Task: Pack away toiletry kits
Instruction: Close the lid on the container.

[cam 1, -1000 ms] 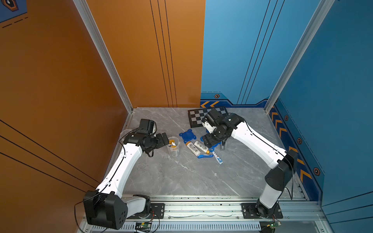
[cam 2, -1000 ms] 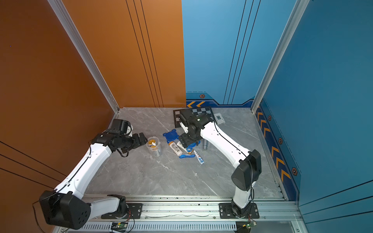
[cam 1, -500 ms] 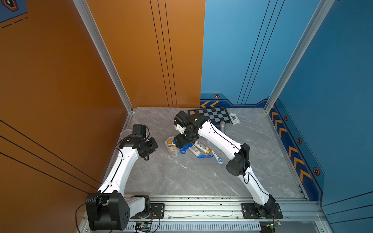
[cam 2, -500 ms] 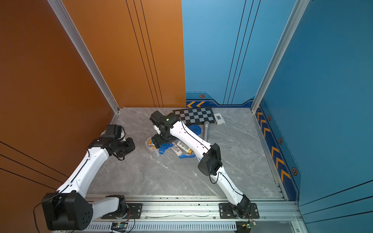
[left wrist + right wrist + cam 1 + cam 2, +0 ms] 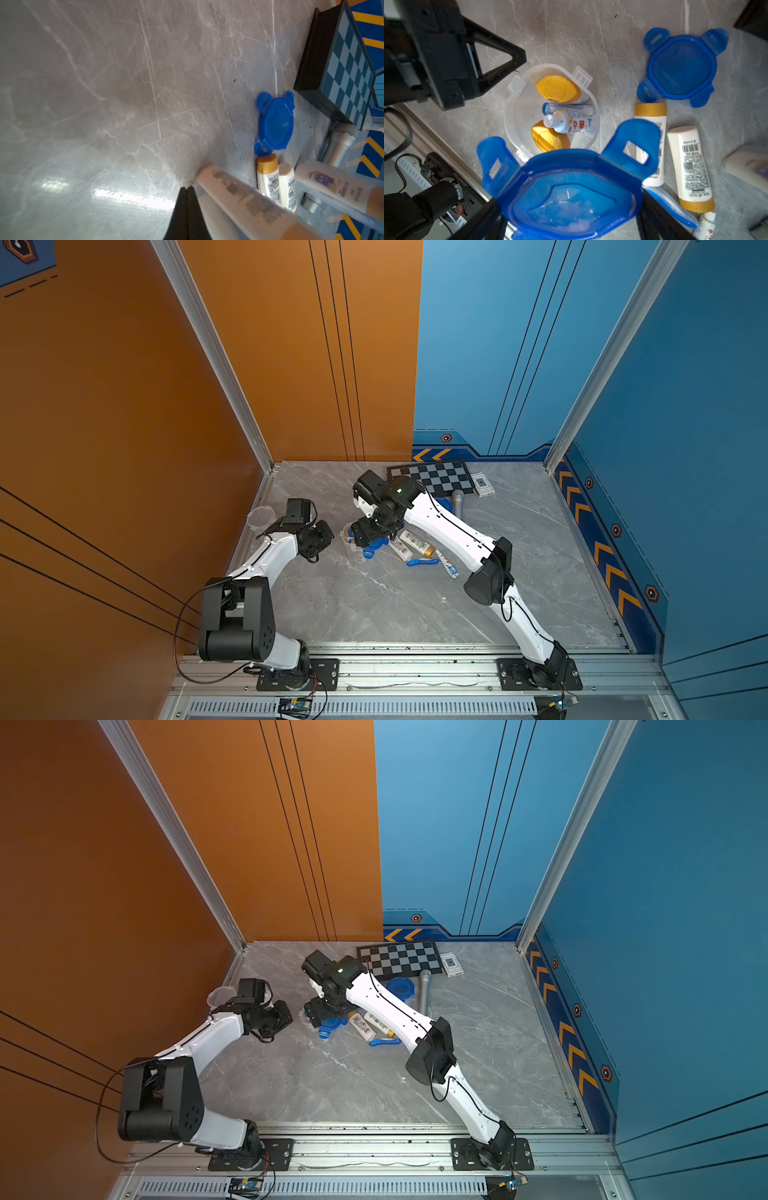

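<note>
Right wrist view, right jaws wide, gripping blue lid (image 5: pixel 566 187) above cup (image 5: pixel 508 116), left jaws pinched together, empty.

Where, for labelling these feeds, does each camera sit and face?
Top views: high in front, looking down on the table; both arms whole.
Left wrist: looks past the shut left gripper across the table toward the loose lid.
Right wrist: looks down past the held lid into the cup; left gripper shows.
Shared: both wrists see the loose lid.
</note>
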Robot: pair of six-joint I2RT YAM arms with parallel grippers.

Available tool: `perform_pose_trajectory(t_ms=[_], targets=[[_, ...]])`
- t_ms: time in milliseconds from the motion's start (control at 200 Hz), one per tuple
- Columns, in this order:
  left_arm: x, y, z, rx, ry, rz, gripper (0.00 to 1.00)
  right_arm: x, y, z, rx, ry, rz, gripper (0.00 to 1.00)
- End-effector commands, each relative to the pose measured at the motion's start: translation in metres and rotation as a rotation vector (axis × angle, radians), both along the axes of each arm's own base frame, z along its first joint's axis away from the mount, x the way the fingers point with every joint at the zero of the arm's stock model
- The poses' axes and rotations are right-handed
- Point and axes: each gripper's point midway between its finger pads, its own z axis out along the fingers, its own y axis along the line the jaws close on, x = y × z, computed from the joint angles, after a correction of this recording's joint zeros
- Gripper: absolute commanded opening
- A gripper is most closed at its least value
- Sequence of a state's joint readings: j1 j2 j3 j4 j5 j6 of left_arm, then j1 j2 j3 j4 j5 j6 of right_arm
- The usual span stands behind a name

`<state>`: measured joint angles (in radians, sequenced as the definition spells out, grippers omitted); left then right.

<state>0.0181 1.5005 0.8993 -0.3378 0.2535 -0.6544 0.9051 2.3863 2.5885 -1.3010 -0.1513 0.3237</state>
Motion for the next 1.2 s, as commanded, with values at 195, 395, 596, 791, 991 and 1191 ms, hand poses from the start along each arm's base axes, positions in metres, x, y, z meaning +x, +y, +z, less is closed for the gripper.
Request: perform_pose_trajectory(t_ms=[195, 395, 596, 791, 991, 1191], targets=[[0.031, -0.030, -0.014, -0.093, -0.064, -0.036, 0.00, 0.016, -0.014, 0.026, 0.013, -0.083, -0.058, 0.78], [0.035, -0.047, -0.026, -0.127, -0.064, -0.057, 0.00, 0.018, -0.020, 0.026, 0.006, -0.082, -0.065, 0.78], [0.028, -0.058, -0.037, -0.151, -0.045, -0.072, 0.00, 0.021, -0.029, 0.027, -0.011, -0.090, -0.088, 0.78], [0.026, -0.078, -0.039, -0.162, -0.044, -0.122, 0.00, 0.027, -0.037, 0.035, -0.008, -0.105, -0.117, 0.78], [0.018, -0.095, -0.043, -0.160, -0.031, -0.152, 0.00, 0.026, -0.038, 0.034, -0.010, -0.100, -0.118, 0.78], [0.007, -0.103, -0.045, -0.155, -0.020, -0.170, 0.00, 0.024, -0.039, 0.026, -0.022, -0.077, -0.109, 0.78]])
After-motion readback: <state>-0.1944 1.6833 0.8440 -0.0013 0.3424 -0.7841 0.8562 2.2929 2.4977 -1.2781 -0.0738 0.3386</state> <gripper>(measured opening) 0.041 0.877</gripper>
